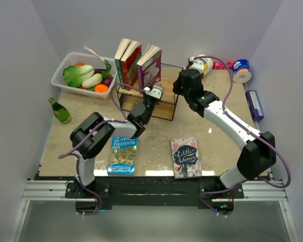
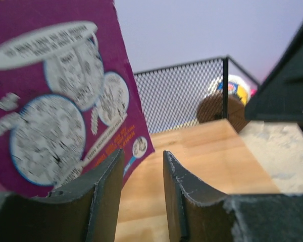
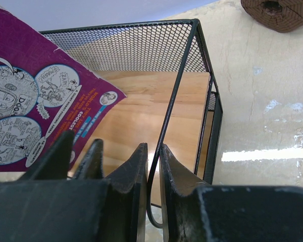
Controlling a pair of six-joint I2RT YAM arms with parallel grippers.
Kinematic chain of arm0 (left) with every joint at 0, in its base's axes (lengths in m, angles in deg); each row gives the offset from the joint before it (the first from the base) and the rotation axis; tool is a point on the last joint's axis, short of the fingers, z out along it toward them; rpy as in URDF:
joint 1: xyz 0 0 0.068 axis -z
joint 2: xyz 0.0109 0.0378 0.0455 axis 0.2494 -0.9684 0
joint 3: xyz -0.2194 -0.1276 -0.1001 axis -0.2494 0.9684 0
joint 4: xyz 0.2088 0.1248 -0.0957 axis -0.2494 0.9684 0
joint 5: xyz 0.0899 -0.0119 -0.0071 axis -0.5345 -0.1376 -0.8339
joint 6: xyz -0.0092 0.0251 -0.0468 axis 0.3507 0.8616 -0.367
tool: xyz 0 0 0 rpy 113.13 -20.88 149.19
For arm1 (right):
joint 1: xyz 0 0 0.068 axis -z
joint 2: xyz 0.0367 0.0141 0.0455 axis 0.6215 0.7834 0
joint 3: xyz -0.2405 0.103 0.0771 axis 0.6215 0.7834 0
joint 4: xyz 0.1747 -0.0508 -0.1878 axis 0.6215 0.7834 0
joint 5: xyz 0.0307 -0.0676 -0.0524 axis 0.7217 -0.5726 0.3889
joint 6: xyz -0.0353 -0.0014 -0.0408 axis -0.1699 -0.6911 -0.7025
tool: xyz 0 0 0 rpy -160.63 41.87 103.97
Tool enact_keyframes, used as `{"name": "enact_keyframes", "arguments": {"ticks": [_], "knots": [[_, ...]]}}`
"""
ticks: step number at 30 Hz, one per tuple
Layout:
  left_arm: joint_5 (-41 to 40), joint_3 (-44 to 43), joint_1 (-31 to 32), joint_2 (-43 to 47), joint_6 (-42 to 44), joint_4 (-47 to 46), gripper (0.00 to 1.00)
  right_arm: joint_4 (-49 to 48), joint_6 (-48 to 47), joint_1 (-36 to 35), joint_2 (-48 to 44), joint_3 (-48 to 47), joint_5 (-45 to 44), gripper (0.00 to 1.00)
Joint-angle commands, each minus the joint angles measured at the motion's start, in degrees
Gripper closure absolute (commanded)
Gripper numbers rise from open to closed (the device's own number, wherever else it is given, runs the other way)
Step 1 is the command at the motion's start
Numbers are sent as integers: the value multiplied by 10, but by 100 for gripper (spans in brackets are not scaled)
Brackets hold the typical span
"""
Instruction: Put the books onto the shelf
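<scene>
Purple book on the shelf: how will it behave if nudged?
Likely to tip: the purple book stands tilted on the shelf, pages fanned open at the top. Probably floppy: the cover looks thin and soft.

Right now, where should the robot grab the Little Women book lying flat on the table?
Probably its right long edge, coming in low from the right. The Little Women book lies flat, cover up, so only thin edges can be pinched, and bare table lies beside that one.

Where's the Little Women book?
Top view: Little Women book lies flat near the table's front edge, right of the Treehouse book, in front of the shelf.
</scene>
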Motion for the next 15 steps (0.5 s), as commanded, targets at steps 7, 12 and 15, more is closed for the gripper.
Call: {"name": "enact_keyframes", "arguments": {"ticks": [7,12,15], "knots": [[-51,-67,13,-86,77,-109,60,-24,-4,2,3,1,28,100],[-66,-109,13,-117,80,-90,59,-27,-1,2,6,3,35,100],[-85,-129,12,-129,89,-86,59,-28,2,2,6,6,37,100]]}}
